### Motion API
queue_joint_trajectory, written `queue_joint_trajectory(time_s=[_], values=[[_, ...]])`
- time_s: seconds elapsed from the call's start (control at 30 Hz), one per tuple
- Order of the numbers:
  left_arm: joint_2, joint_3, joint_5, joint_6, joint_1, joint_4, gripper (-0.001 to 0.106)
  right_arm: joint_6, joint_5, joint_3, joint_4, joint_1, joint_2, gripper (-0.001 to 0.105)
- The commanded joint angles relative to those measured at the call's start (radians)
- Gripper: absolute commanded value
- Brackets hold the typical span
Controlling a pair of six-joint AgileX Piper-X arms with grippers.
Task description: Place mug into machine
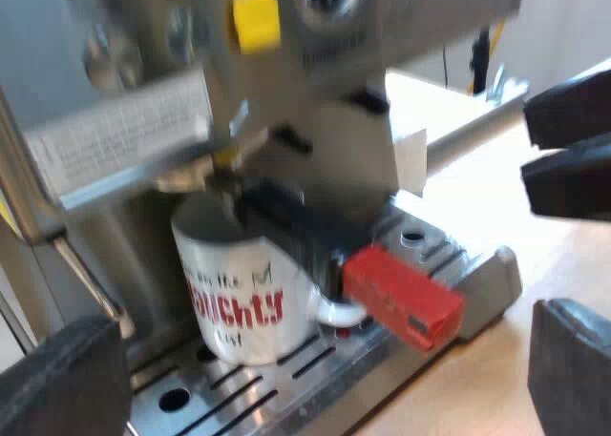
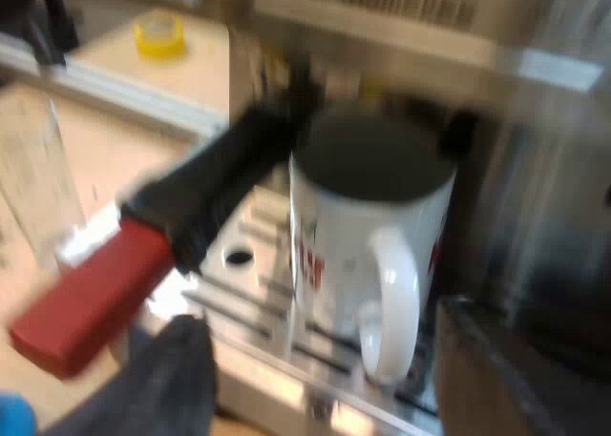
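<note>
Light wood tabletop [image 1: 496, 207], steel espresso machine [image 1: 334, 150] standing on it. White mug [image 1: 239, 302] with red lettering stands upright on the machine's slotted drip tray [image 1: 286, 388], right under the machine's front, free of both claws. Mug handle [image 2: 391, 302] faces the right claw [image 2: 320, 360].

Metal holder [image 1: 296, 226] is locked into the front just above the mug. Its dark handle [image 2: 229, 169] runs out past the mug's rim, close to it, contact unclear. Its red end [image 1: 401, 298] sticks out over the tray's outer edge, beside the mug handle.

Left claw [image 1: 315, 350]: released, fingers [image 1: 57, 379] spread wide, one low at each side of the tray, short of the mug. Right claw: also released, fingers [image 2: 172, 379] wide apart, low at the tray's edge, mug handle just beyond them, not touching.

Barcode label [image 1: 115, 135] on the machine above the mug, yellow tag [image 1: 256, 14] higher on the front panel. Bent metal pipe [image 1: 81, 264] hangs beside the mug.

Off the machine: clear measuring glass [image 2: 33, 188] upright on the tabletop near the red end, yellow tape roll [image 2: 160, 32] farther away on the tabletop.
</note>
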Motion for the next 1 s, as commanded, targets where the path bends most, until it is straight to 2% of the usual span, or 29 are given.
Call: queue_joint_trajectory(time_s=[0.03, 0.07, 0.1, 0.17, 0.53, 0.73, 0.87, 1.0], values=[[-0.058, -0.031, 0.006, -0.002, -0.004, 0.043, 0.085, -0.003, 0.021, -0.001, 0.001, 0.037, -0.062, 0.029], [-0.08, -0.042, 0.006, -0.002, -0.004, 0.057, 0.085, -0.003, 0.021, -0.001, 0.001, 0.053, -0.082, 0.019], [-0.09, -0.047, 0.006, -0.002, -0.004, 0.064, 0.085, -0.003, 0.021, -0.001, 0.001, 0.061, -0.091, 0.016], [-0.121, -0.066, 0.006, -0.002, -0.004, 0.096, 0.085, -0.003, 0.021, -0.001, 0.001, 0.083, -0.111, 0.0], [-0.153, -0.082, 0.029, -0.002, -0.004, 0.111, 0.085, -0.003, 0.047, -0.016, -0.106, 0.091, -0.043, 0.0], [-0.154, -0.129, 0.029, -0.002, -0.004, 0.111, 0.085, -0.007, 0.095, -0.093, -0.119, 0.091, 0.068, 0.0], [-0.154, -0.162, 0.029, -0.002, -0.004, 0.127, 0.085, -0.058, 0.12, -0.163, -0.118, 0.091, 0.137, 0.0], [-0.154, -0.169, 0.031, -0.002, -0.004, 0.138, 0.085, -0.057, 0.154, -0.218, -0.12, 0.091, 0.191, 0.0]])
